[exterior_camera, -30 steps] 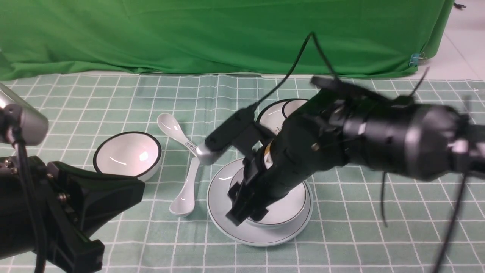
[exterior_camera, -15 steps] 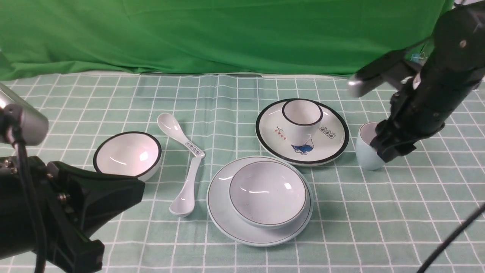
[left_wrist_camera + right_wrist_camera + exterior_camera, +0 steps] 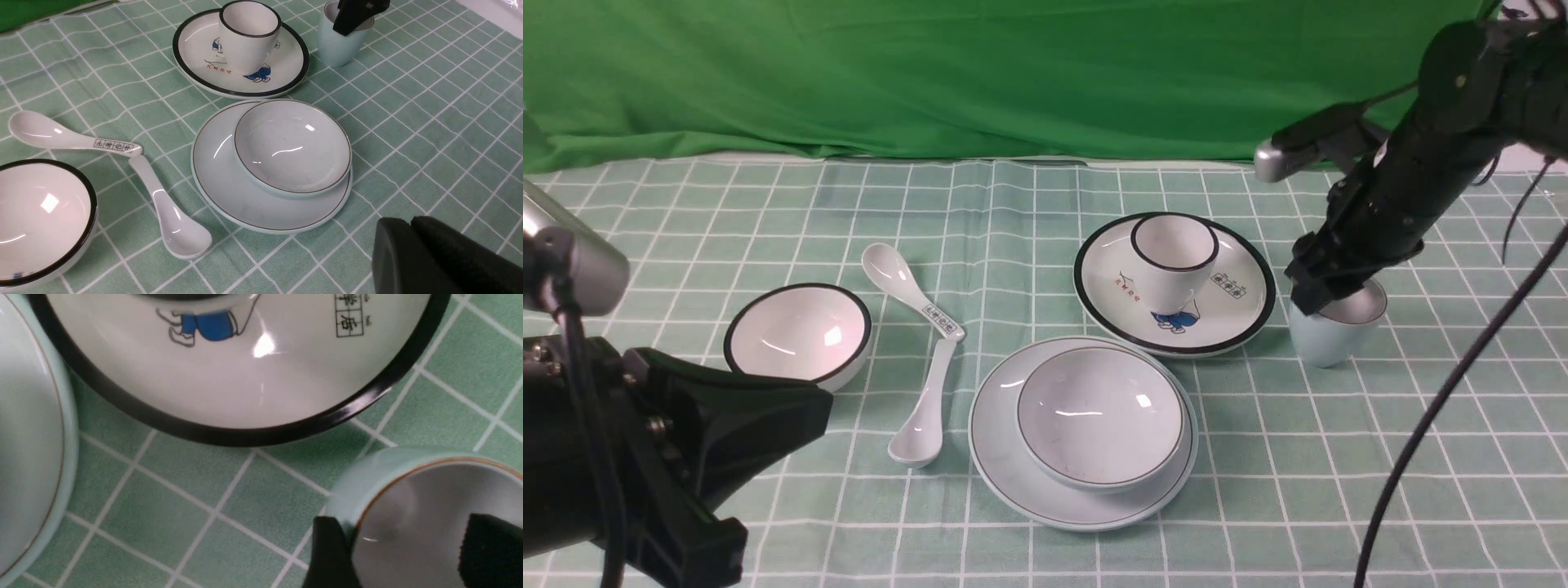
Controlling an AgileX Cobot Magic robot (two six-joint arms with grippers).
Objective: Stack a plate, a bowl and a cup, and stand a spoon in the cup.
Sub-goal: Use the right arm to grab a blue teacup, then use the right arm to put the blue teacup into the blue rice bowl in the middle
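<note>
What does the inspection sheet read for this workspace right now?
Surface: green checked cloth, no spills seen.
Job's things: bowl on plate; cup upright on the cloth; spoon lying on the cloth left of the plate.
Clutter: black-rimmed bowl, printed spoon, black-rimmed cup on printed plate.
Grippers: right gripper open, fingers straddling the cup's wall; left gripper shut, empty.
Cables: black cable hanging off the right arm, above the cloth.
Surroundings: green backdrop behind.

Tight squeeze at the cup (image 3: pixel 1319 343)
Black-rimmed plate (image 3: pixel 1227 317) crowds its left; you have open cloth (image 3: pixel 1421 425) to its right and front.
</note>
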